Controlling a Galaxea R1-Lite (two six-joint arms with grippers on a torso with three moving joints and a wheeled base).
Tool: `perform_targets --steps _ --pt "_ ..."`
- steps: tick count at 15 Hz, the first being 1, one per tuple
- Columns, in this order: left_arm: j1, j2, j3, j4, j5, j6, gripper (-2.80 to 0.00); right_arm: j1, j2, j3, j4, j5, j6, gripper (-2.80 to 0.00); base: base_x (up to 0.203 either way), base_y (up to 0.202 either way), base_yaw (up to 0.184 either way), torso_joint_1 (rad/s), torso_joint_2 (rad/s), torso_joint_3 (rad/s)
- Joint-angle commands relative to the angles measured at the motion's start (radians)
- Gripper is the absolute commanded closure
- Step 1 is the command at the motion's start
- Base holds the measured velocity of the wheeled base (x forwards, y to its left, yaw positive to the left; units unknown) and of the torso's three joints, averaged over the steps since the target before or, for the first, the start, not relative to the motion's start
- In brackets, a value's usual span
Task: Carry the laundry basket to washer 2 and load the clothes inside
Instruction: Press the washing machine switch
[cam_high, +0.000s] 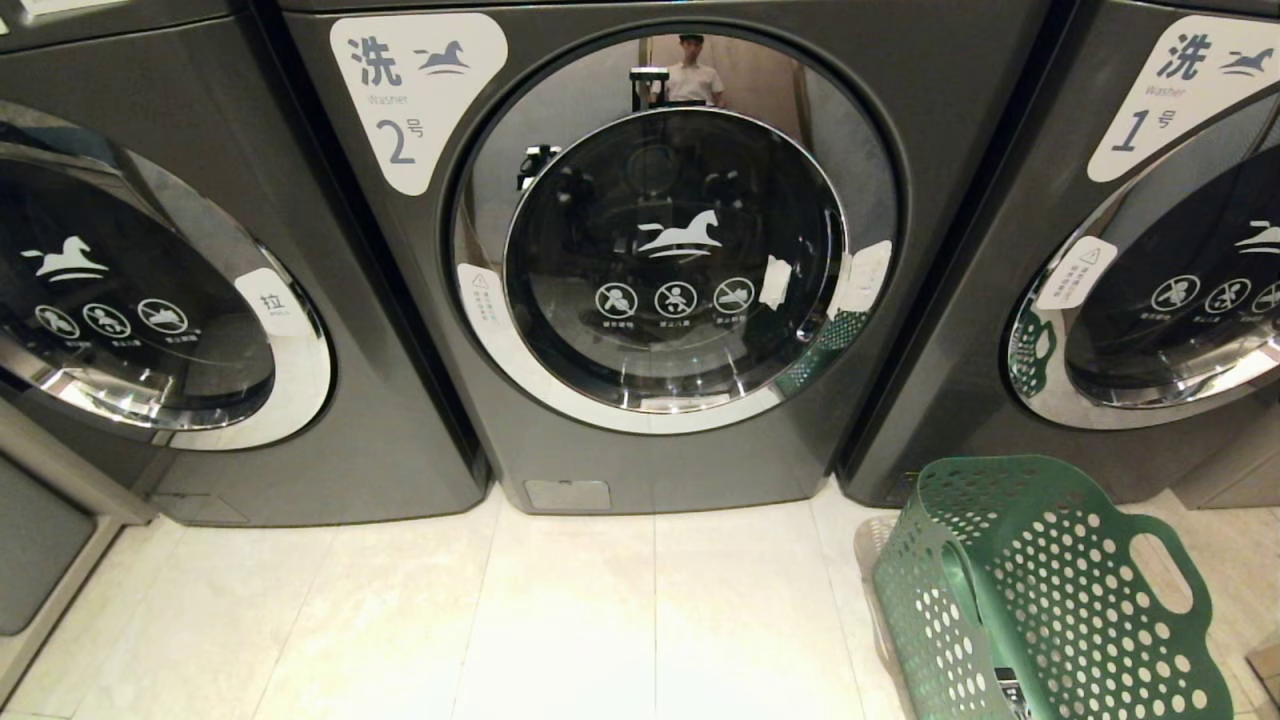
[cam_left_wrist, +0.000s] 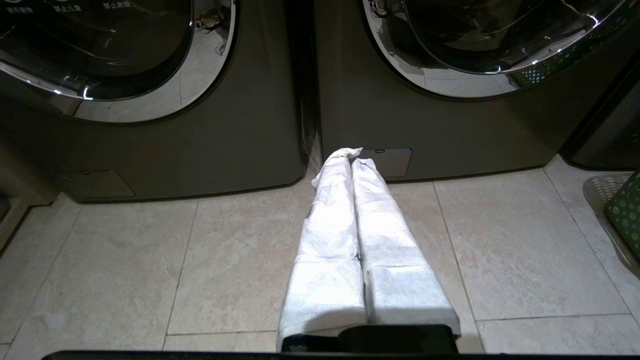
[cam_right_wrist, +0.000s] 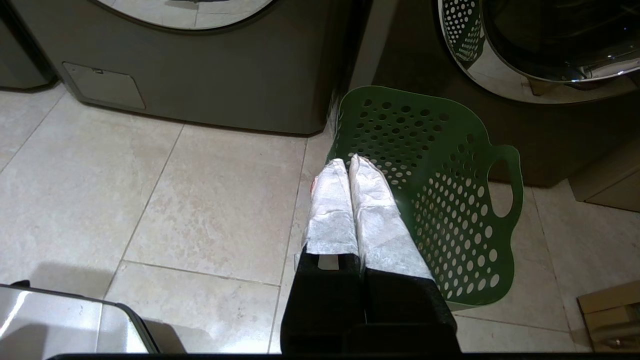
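Laundry basket (cam_high: 1040, 590) sits on the floor right of washer 2 (cam_high: 620, 250), whose door is closed.
You have both tools, left tool (cam_left_wrist: 351, 156) and right tool (cam_right_wrist: 349, 162), pressed together and empty; opening that door probably comes next.

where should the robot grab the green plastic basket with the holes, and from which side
Best bet: the cut-out handle of the green perforated plastic laundry basket, come at from above. The basket stands on the tiled floor in front of washer 1, and that loop sticks up on its right wall. The rim's wavy edge looks harder to pinch.
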Motion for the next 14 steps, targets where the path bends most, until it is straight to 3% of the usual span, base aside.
perform_targets --steps 1,6,14 --pt "0.001 0.001 0.04 0.0 0.0 0.0 0.0 0.0 0.002 0.0 0.0 0.001 -0.002 0.0 0.0 0.0 0.0 0.0 0.0 0.0" --pt "0.001 0.001 0.04 0.0 0.0 0.003 0.0 0.0 0.002 0.0 0.0 0.001 -0.002 0.0 0.019 0.0 -0.001 0.0 0.0 0.002" --pt "0.0 0.001 0.04 0.0 0.001 0.0 0.0 0.0 0.002 0.0 0.0 0.001 -0.002 0.0 0.164 0.0 -0.001 0.005 0.0 0.003"
